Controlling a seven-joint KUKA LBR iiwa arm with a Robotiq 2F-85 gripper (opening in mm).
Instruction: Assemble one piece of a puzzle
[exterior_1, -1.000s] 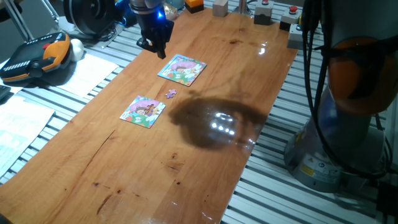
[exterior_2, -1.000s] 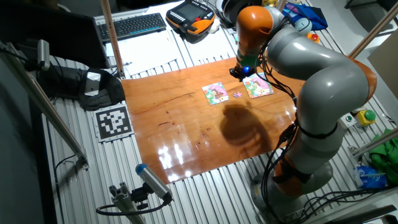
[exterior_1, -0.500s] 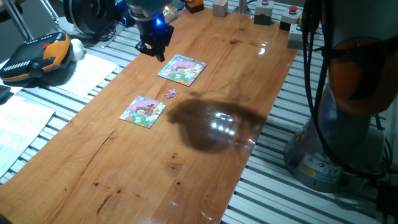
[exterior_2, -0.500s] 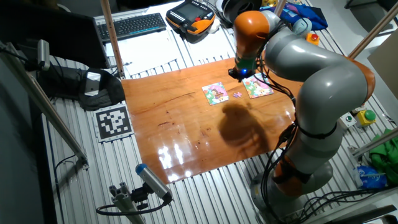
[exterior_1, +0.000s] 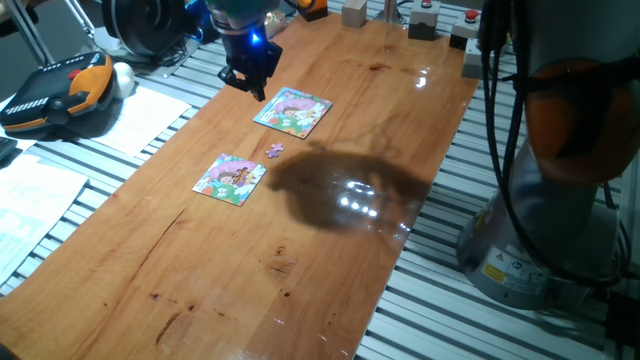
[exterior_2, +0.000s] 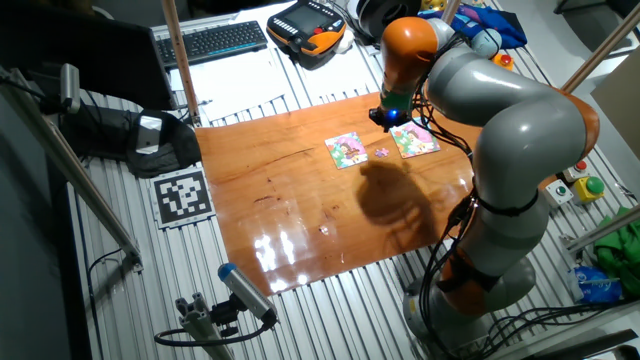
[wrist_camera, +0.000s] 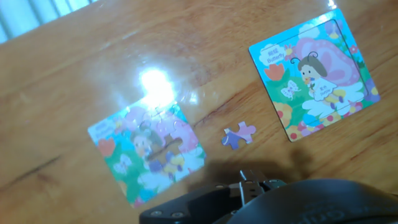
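1. The piece (exterior_1: 275, 149) lies flat on the bench (exterior_1: 330, 250), loose, between the puzzle (exterior_1: 230, 179) and the lilac-and-white puzzle (exterior_1: 293, 110).
2. The gripper (exterior_1: 247, 78) hangs above the bench beyond the lilac-and-white puzzle, away from the piece; it is clenched.

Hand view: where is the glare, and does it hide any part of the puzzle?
Hand view: a bright glare spot sits on the table just above the puzzle, washing out its top edge; the piece stays clear. One fixed view: lamp reflections lie inside the arm's dark shadow.
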